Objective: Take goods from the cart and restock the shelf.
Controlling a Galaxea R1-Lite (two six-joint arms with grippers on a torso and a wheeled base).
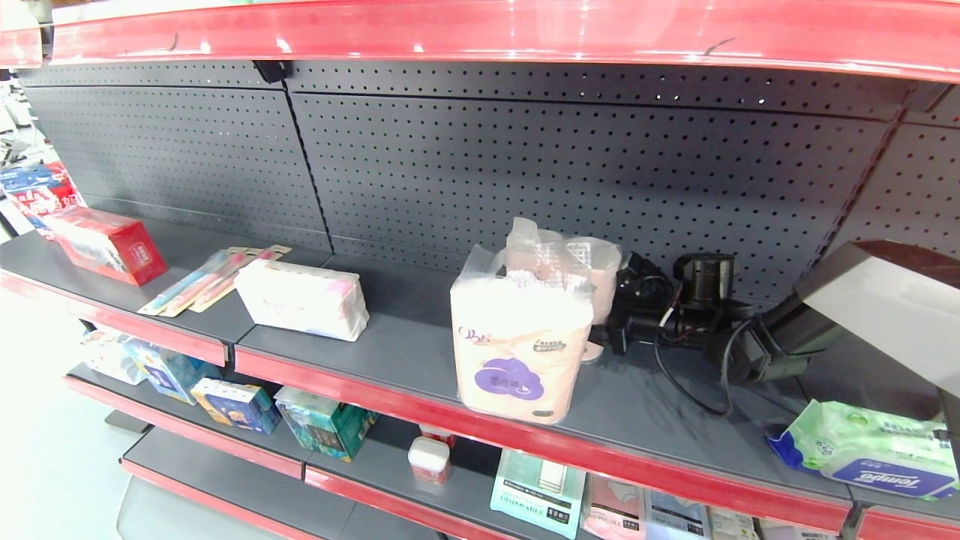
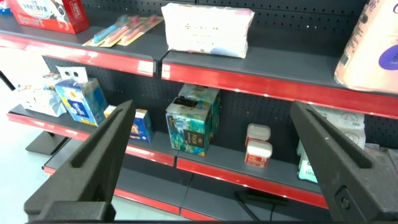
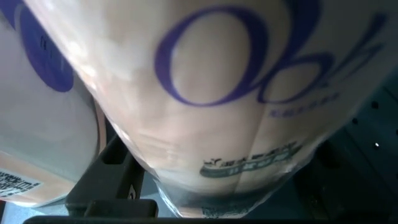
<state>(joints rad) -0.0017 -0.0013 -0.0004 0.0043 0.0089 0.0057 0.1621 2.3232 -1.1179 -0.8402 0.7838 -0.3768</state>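
Tissue pack stands upright at the front edge of the middle shelf. Right gripper has its fingers around a second pack behind it, can't tell if it's clamped. Left gripper has fingers spread wide, nothing between them, facing the lower shelf.

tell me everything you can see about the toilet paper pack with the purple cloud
The toilet paper pack is a soft peach-white bundle in clear wrap, with purple lettering and a purple cloud on its front. It stands upright on the grey shelf, right at the red front edge. A second wrapped pack sits close behind it, with the right gripper around that.
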